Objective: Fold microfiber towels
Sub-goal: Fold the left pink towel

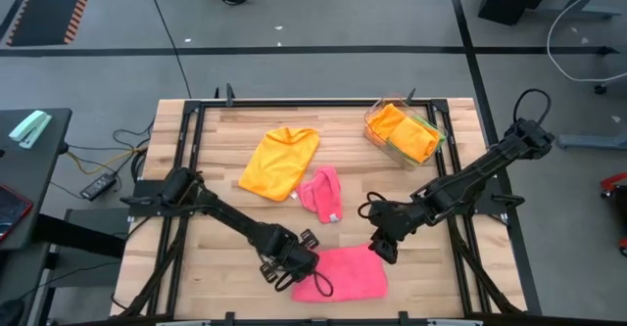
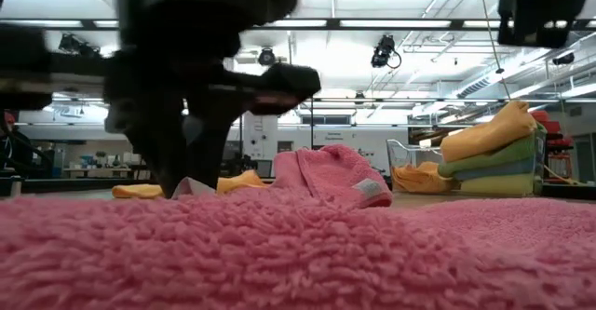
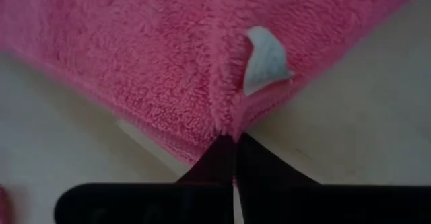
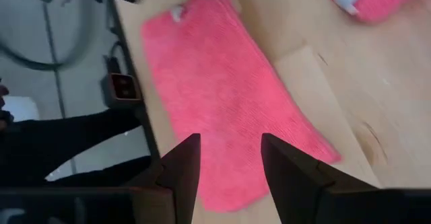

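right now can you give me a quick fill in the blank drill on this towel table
1. The left gripper has its jaws shut on a corner of the flat ____ towel.
2. The right gripper hovers over the same towel's other end with its jaws ____.
3. The clear tray holds folded towels, an ____ one on top.
4. The yellow-orange towel lies spread beside a crumpled ____ towel.

Missing words: pink; open; orange; pink

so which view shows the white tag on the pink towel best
The left wrist view: the white tag shows clearly at the corner of the flat pink towel. The right wrist view shows it as a speck. High and low views don't show it clearly.
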Robot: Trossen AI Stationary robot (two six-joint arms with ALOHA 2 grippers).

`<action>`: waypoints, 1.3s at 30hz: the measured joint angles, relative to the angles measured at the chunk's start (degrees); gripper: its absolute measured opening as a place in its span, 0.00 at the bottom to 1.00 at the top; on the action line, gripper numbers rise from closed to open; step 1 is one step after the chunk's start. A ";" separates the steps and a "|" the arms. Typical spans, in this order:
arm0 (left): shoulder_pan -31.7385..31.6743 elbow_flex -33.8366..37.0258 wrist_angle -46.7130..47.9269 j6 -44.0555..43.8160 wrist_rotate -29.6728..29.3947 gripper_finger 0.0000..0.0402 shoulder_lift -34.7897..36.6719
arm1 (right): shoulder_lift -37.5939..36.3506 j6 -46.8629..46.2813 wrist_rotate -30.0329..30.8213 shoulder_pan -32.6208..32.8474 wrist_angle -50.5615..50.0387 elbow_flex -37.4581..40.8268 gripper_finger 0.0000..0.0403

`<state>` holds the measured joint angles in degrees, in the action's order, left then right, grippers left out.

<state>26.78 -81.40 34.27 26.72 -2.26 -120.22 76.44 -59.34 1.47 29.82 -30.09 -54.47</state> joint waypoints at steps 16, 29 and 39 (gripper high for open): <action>-16.81 -11.56 9.79 -35.81 29.82 0.01 16.47 | 0.00 8.01 6.22 6.06 8.81 -4.92 0.41; -22.78 -36.07 33.94 -48.62 37.01 0.02 17.08 | 0.22 14.59 14.13 5.28 -5.28 -17.88 0.41; -13.88 -44.14 55.38 -45.43 48.47 0.02 17.73 | 0.17 18.00 20.60 5.18 -14.13 -23.90 0.41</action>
<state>12.90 -125.53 89.65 -18.72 46.21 -102.48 76.62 -41.34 22.08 35.00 -44.21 -78.36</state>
